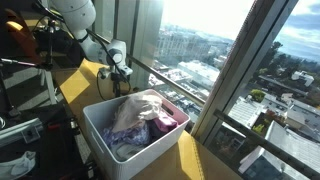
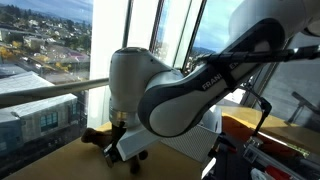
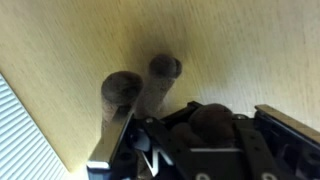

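Pale wood fills the wrist view, and a dark thing with two round ends lies on it, right at the tips of the gripper. The gripper is closed. It looks like it pinches the dark thing, but the picture is blurry, so I cannot tell for sure if it holds it or only touches it. I think the step in hand is the grab. A good next move would be a slow, straight lift, to see if the dark thing comes up too, and it should not bump the bin. That white bin stands on the same wood, and the gripper and the dark thing are just past the far corner of the bin, on the window side. Soft clothes, pink and purple, fill the bin. In an exterior view the big white arm covers most of the picture, and the dark thing is only a small dark shape low down under it. Beyond the bin are tall windows, and a city lies far below. What the dark thing really is, I cannot make out.
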